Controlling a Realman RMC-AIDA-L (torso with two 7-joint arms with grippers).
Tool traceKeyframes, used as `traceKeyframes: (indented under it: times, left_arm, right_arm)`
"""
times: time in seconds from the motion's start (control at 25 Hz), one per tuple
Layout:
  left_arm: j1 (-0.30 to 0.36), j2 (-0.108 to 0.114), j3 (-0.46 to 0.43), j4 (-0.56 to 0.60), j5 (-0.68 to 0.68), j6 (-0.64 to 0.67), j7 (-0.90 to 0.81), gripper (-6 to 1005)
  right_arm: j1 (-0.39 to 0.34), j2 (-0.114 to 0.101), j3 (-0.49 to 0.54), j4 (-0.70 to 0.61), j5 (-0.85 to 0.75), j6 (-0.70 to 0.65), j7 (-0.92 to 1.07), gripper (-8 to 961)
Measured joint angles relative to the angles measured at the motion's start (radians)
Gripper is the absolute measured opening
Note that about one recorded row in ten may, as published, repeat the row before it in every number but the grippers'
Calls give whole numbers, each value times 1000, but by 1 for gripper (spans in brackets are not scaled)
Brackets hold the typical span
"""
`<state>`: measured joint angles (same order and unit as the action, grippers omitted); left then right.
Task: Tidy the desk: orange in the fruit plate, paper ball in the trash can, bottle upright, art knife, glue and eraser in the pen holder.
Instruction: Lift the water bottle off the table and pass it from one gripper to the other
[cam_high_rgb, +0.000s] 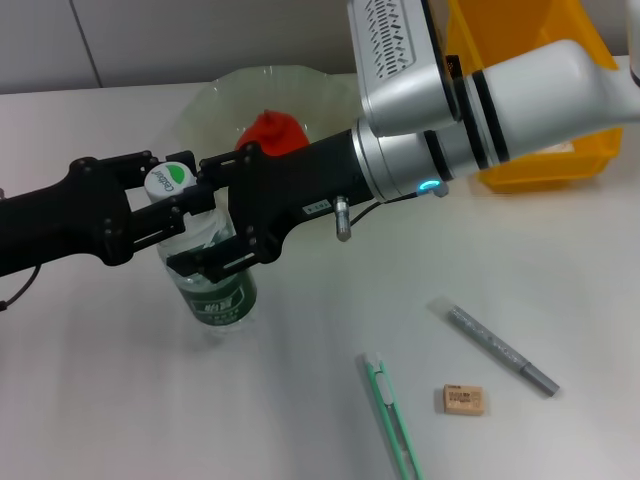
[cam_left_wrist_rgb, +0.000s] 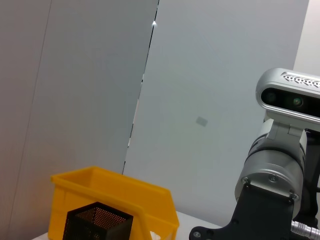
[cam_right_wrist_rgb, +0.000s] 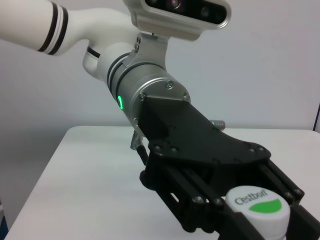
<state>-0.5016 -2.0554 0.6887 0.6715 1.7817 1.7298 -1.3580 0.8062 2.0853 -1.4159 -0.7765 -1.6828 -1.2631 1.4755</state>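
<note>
Head view first: both arms have met over the bottle (cam_high_rgb: 215, 285), which stands upright at about 8 o'clock on the counter (cam_high_rgb: 330, 330). The right pincer (cam_high_rgb: 212, 228) comes in from 2 o'clock with its black fingers clamped either side of the bottle's upper body, one finger behind the neck and one across the front. The left pincer (cam_high_rgb: 170, 200) reaches in from 9 o'clock and sits right at the cap; I can't tell whether it's gripping or just steadying. My guess is two arms are used so the bottle doesn't tip as it's stood up.

The orange (cam_high_rgb: 272, 133) already sits in the fruit plate (cam_high_rgb: 215, 100) at 11 o'clock, close behind the bottle, so not much room that way. The trash can (cam_high_rgb: 545, 160) is at 2 o'clock. The art knife (cam_high_rgb: 392, 420), eraser (cam_high_rgb: 462, 400) and a grey pen-like stick (cam_high_rgb: 500, 350) lie loose at 5 o'clock with open counter around them.

Left wrist view: the pen holder (cam_left_wrist_rgb: 97, 222) stands right in front of the trash can (cam_left_wrist_rgb: 115, 192).

Right wrist view: it looks back at the left pincer (cam_right_wrist_rgb: 250, 200), black fingers flanking the white-and-green cap.
</note>
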Motion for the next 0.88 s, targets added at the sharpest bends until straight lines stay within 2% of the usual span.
traceKeyframes:
  times: [0.88]
  left_arm:
    - [-2, 8, 0, 0, -1, 1, -4, 444]
  right_arm:
    - [-41, -5, 20, 1, 53, -18, 43, 763]
